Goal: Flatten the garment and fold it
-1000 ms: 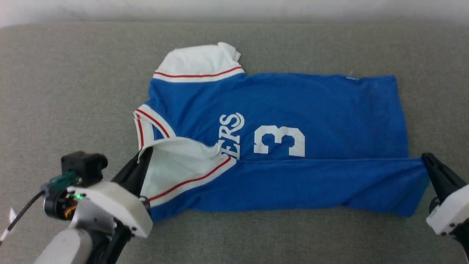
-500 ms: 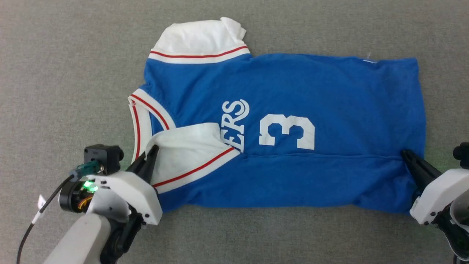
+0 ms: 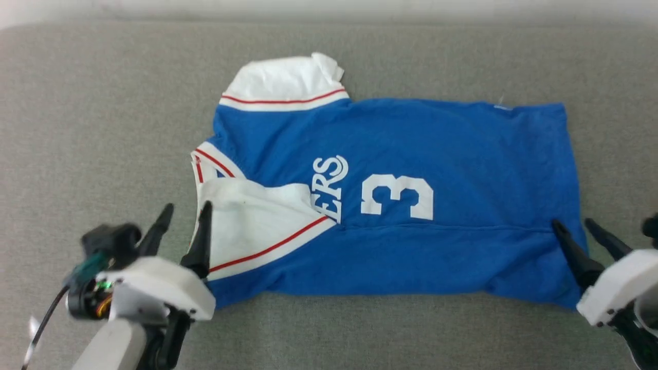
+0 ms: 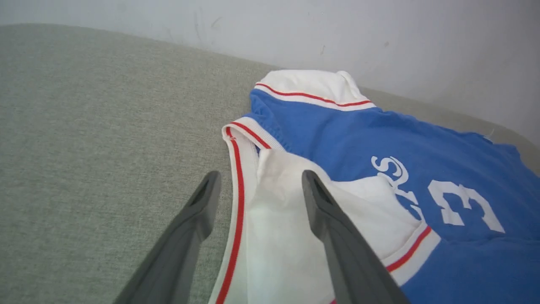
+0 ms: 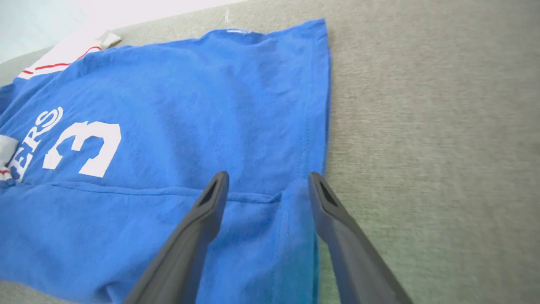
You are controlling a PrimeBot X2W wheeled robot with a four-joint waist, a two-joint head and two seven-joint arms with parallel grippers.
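The garment [image 3: 411,154], a royal-blue jersey with white sleeves, red stripe trim and a white 3, lies on the grey surface with its near long edge folded over onto the front. My left gripper [image 3: 186,213] stands open over the folded white sleeve [image 4: 278,236] and the collar edge, nothing pinched between its fingers. My right gripper [image 3: 570,223] is open too, straddling the near hem corner [image 5: 291,219] of the garment [image 5: 168,105]. The fold line runs across just below the number.
A grey fabric-covered surface [image 3: 77,128] lies under everything, with a pale wall [image 4: 379,38] along its far edge. Bare surface stretches to the left of the collar and right of the hem [image 5: 443,126].
Both grippers have opened and let go of the folded edge, which now rests on the jersey's front. The head camera shifted between frames.
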